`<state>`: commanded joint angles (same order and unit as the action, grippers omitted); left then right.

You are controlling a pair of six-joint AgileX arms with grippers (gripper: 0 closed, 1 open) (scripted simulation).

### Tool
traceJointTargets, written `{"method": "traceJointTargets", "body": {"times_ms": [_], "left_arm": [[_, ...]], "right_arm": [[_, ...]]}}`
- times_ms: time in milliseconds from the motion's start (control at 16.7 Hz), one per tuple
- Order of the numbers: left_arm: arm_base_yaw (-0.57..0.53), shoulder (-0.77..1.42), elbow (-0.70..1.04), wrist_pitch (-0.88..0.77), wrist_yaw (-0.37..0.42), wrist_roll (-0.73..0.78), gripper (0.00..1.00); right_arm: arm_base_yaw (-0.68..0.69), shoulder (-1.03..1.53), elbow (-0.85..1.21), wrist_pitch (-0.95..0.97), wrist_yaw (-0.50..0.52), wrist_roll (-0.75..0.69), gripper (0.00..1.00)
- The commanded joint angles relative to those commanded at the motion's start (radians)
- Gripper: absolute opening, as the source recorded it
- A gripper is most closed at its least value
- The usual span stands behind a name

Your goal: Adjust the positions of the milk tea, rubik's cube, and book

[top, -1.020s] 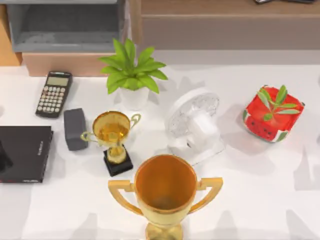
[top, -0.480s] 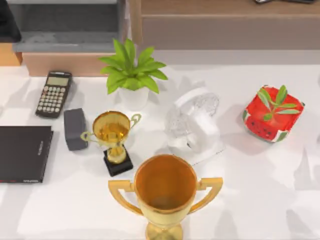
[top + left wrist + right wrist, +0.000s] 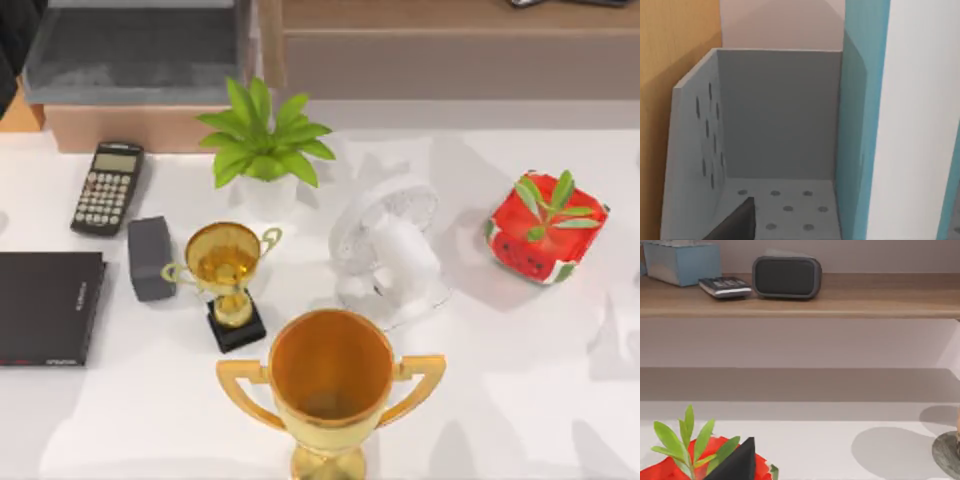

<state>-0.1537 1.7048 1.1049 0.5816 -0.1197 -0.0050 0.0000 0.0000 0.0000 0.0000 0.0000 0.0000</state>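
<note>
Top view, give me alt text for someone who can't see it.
A white table crowded with a big gold trophy in front, a small trophy, a white fan, a potted plant and a watermelon-patterned planter. At left lie a calculator, a grey box and a black book; a grey bin stands behind.

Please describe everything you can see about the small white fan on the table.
The white fan stands near the middle of the white table, in the top view to the right of the potted plant and left of the red watermelon-patterned pot. It looks like plastic: a round grille cage with thin ribs, a bulky motor housing and a base. It seems tilted, the cage facing the table's far side. Only the table touches it.
</note>
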Motion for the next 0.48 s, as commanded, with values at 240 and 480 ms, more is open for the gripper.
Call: {"method": "traceJointTargets", "body": {"times_ms": [240,480], "left_arm": [[-0.016,0.164,0.116,0.061,-0.013,-0.001,1.0],[-0.019,0.189,0.134,0.071,-0.015,-0.001,1.0]], "right_arm": [[0.0,0.0,0.0,0.0,0.0,0.0,1.0],[0.0,0.0,0.0,0.0,0.0,0.0,1.0]]}}
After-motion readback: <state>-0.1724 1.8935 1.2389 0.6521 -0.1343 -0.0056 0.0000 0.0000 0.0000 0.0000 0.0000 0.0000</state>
